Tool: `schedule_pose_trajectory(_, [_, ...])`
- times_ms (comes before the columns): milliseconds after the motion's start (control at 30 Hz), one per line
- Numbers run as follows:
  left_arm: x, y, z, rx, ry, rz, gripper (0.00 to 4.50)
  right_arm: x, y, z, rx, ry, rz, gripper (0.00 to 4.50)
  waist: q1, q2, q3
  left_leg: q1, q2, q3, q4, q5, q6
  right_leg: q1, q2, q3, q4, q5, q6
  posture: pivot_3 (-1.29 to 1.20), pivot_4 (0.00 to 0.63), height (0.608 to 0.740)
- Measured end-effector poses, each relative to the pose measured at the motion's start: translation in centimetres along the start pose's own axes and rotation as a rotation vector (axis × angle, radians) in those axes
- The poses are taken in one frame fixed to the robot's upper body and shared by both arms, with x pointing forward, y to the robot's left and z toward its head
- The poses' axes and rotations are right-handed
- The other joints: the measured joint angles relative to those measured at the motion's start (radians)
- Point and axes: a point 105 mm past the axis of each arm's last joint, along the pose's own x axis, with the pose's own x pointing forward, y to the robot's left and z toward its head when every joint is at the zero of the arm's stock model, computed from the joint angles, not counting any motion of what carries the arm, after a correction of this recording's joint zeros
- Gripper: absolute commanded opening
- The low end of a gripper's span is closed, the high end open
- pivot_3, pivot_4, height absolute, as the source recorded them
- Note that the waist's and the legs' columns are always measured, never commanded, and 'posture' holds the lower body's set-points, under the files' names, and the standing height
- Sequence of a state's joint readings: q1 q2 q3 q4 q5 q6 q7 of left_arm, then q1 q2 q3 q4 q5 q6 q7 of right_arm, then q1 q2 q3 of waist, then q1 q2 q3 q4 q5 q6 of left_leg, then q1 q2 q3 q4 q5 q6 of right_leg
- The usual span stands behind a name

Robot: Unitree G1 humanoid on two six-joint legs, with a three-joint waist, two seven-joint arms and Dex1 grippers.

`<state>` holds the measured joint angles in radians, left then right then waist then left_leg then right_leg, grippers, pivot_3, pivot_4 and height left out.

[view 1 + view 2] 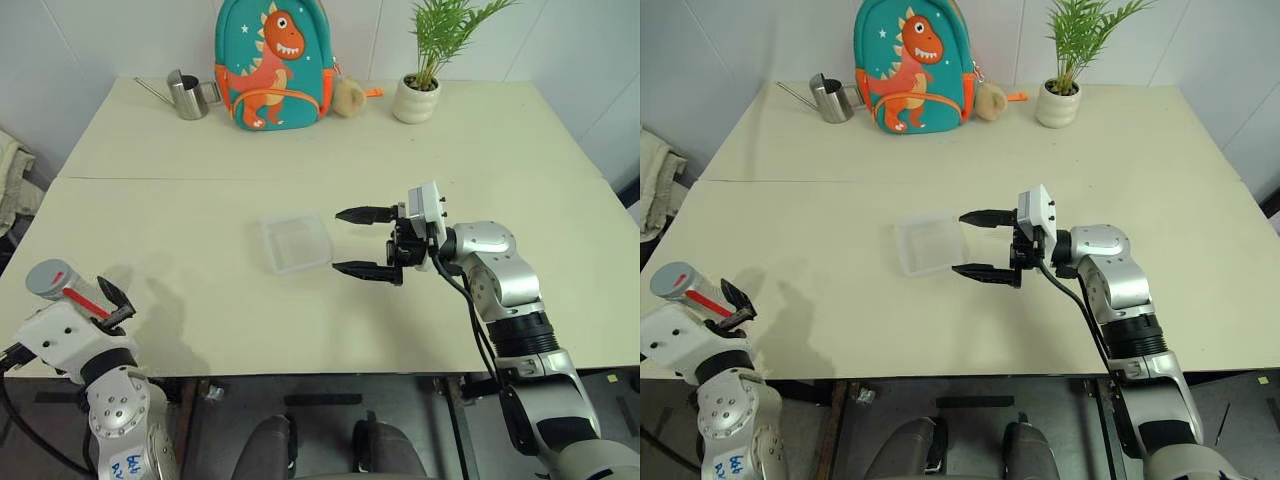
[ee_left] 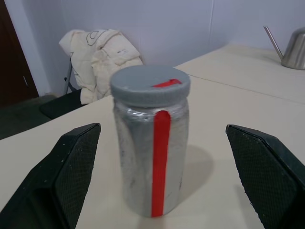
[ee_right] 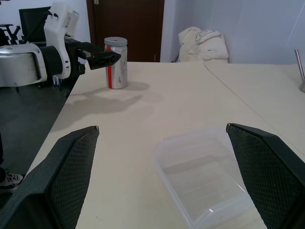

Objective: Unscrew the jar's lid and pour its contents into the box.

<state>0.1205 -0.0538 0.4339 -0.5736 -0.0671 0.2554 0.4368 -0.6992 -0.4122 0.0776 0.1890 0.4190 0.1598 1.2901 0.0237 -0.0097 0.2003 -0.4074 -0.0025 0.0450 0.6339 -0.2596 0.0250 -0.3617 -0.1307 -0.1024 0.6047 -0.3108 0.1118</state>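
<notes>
While the jar (image 1: 52,279) stands upright at the frame's lower left, the open left pincer (image 2: 152,191) faces it, nearest. The right pincer (image 1: 365,243), open and empty, waits mid-frame beside the box (image 1: 296,241).

Behind our right claw (image 1: 366,242) sits a white block, then a black wrist section and a silver-grey forearm of rounded shells, ending in a ribbed black collar. A black cable loops along that arm, away from the claw. Both claws have two black pointed fingers (image 2: 71,162) with a fine cross-hatched texture. Our left claw (image 1: 112,300) joins a white housing, then a silver joint with small screws and blue handwriting.
</notes>
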Motion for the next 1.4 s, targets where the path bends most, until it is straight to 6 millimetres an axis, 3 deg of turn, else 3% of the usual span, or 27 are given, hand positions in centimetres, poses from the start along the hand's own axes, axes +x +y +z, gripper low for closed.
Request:
schedule_pose_trajectory(233, [1.4,-0.7,-0.3,-0.011,0.007,-0.004,4.48,0.3,0.0,0.3,-0.004,-0.005,-0.006,4.5,0.0,0.0,0.0,0.0,0.001,0.001,0.0,0.001,-0.002,-0.001,0.001,0.0,0.0,0.0,0.0,0.0,0.15,0.74])
schedule_pose_trajectory(700, [3.6,0.8,-0.1,-0.002,-0.018,0.116,4.48,0.3,0.0,0.3,-0.005,-0.004,-0.012,4.5,0.0,-0.001,0.0,0.0,0.001,0.004,0.0,0.001,-0.002,-0.002,0.0,0.0,0.001,0.0,0.0,0.0,0.15,0.74])
schedule_pose_trajectory(1100, [4.5,0.6,-1.9,0.005,0.036,0.133,4.48,0.3,0.1,0.3,0.002,-0.002,-0.005,4.5,0.0,-0.002,-0.001,0.0,0.001,0.009,-0.001,0.001,-0.001,-0.007,-0.001,-0.001,0.005,0.0,0.0,0.0,0.15,0.74])
schedule_pose_trajectory(1233, [4.8,0.9,-2.1,0.02,0.035,0.143,3.65,0.3,0.1,0.3,0.003,-0.001,-0.004,4.5,0.0,-0.002,-0.001,0.0,0.001,0.011,-0.001,0.001,-0.001,-0.008,-0.001,-0.001,0.006,0.0,0.0,0.0,0.15,0.74])
schedule_pose_trajectory(1400, [5.0,1.4,-1.6,0.023,0.016,0.16,2.01,0.2,0.1,0.2,0.003,0.001,-0.004,4.5,-0.001,-0.003,-0.001,0.0,0.002,0.013,-0.001,0.001,0.0,-0.009,-0.001,0.0,0.006,0.0,0.0,0.0,0.15,0.74])
